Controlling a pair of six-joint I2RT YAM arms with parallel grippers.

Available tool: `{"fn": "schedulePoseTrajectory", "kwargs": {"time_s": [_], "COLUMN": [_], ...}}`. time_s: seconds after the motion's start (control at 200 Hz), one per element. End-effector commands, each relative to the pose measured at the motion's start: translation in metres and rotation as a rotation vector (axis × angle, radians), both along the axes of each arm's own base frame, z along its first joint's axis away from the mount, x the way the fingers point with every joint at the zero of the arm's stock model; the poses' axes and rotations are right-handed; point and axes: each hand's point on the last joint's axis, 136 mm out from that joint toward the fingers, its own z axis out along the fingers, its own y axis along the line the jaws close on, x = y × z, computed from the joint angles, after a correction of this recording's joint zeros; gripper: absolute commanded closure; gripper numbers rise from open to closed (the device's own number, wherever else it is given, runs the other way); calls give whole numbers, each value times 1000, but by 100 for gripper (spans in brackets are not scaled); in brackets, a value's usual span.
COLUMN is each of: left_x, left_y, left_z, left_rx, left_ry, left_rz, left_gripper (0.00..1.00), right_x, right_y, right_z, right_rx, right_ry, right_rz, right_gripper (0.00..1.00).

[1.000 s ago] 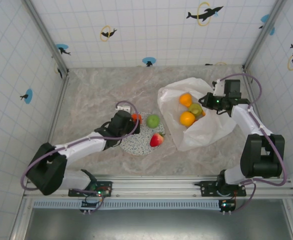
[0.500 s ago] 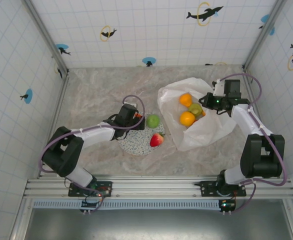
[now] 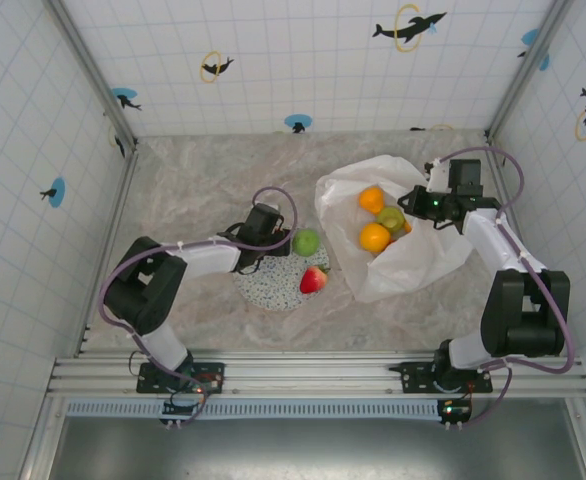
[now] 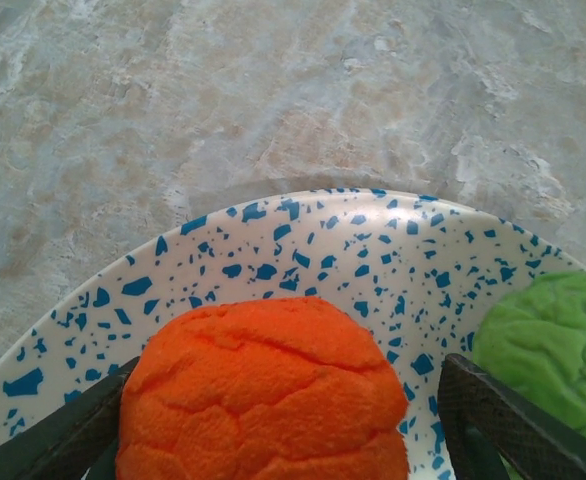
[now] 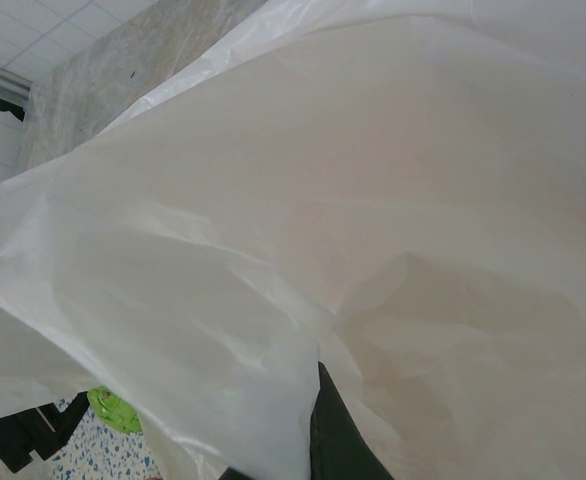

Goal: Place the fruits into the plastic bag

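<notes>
An orange fruit [image 4: 263, 395] lies on the speckled plate [image 4: 323, 235], and my left gripper [image 4: 288, 385] is open around it. Its right finger [image 4: 493, 420] stands a little clear of the fruit. From above, the left gripper [image 3: 271, 238] covers that fruit at the plate's far edge. A green fruit [image 3: 306, 241] and a red fruit [image 3: 314, 279] also rest on the plate [image 3: 268, 290]. The white plastic bag [image 3: 413, 265] lies open to the right, holding two orange fruits [image 3: 372, 199] [image 3: 374, 237] and a green one [image 3: 390, 217]. My right gripper [image 3: 415, 203] is shut on the bag's rim.
Tiled walls with metal corner posts [image 3: 93, 75] enclose the marble table [image 3: 193, 180]. The arm bases stand on a rail [image 3: 313, 375] at the near edge. In the right wrist view, bag film [image 5: 323, 200] drapes over my dark finger [image 5: 338, 440].
The left gripper has moved forward and right over the orange fruit, and its jaws have narrowed around it. The right arm and the bag have not moved.
</notes>
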Motion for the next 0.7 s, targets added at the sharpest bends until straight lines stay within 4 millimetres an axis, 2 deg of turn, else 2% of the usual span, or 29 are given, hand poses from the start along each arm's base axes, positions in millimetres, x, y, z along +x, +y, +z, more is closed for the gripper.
{"fn": "schedulePoseTrajectory", "kwargs": {"time_s": [0.0,0.205,0.33,0.515,0.69], "left_x": [11,8,3,-14,-33], "left_y": [0,7,15,25,17], "left_z": [4,2,12,43,91], "left_rx": [8,44,38,-41,-225], "left_ry": [-28,-27,-55,-114,-187], "left_rz": [14,14,30,48,15], "left_gripper": [33,47,53,57,57], "right_x": [-6,-6,-6,-6,-4], "right_y": [1,0,0,0,0], "right_z": [4,3,3,3,2], "right_rx": [-8,-9,-12,-12,-10], "right_ry": [-14,-8,-12,-9,-10], "right_rz": [9,7,7,7,6], "right_gripper": [100,100,100,100,100]}}
